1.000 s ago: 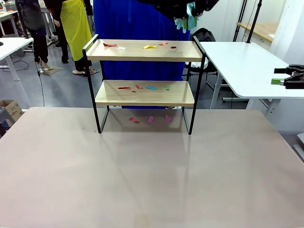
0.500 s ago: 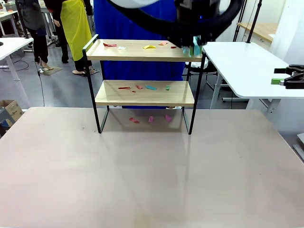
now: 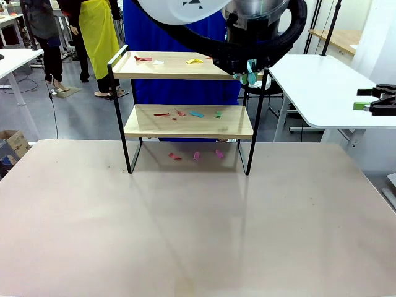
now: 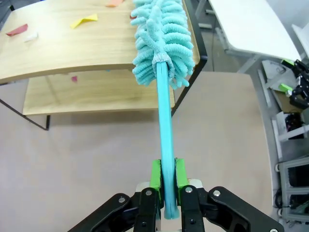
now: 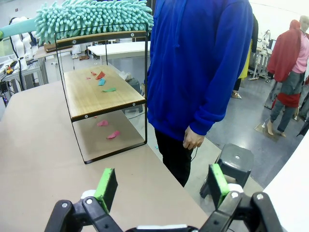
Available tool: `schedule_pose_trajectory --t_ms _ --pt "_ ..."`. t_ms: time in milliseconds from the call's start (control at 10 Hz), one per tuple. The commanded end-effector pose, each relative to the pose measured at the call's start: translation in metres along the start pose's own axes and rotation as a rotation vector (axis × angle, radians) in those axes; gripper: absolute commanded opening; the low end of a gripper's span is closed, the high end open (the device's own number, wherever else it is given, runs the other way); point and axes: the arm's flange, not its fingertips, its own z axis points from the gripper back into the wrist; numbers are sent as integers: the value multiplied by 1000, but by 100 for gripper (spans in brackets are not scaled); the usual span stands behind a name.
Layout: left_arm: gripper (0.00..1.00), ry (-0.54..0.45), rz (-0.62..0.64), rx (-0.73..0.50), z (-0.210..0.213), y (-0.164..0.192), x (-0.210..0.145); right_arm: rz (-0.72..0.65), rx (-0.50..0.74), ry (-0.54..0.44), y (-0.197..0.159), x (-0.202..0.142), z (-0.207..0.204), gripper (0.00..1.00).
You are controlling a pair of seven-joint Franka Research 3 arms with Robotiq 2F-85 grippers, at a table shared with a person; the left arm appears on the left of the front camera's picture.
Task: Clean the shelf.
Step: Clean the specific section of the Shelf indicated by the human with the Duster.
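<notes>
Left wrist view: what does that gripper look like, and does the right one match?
The left gripper has black linkage fingers with silver bolts and bright green pads; the right gripper matches. In the front view the left arm is glossy white with small black markings, a black cable looping round its wrist.

person in blue hoodie [image 5: 203, 63], grey stool [image 5: 234, 160], white side table [image 3: 318, 83], cardboard box [image 3: 13, 145]

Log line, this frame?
left claw: shut on duster | duster: shelf top board, right end | right claw: open | scraps: both boards
</notes>
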Motion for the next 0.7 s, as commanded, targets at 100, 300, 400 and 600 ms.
schedule_pose_trajectory --t_ms 100,300,400,600 --pt "14 11 -10 40 -1 10 11 2 -2 -3 1 2 -1 100" --pt "14 50 -37 107 0 36 30 2 -2 -3 1 2 -1 100" --pt "14 64 -38 139 1 54 40 2 -2 -3 1 2 -1 100" --pt "14 88 -48 213 2 105 59 2 -2 -3 1 2 -1 100"
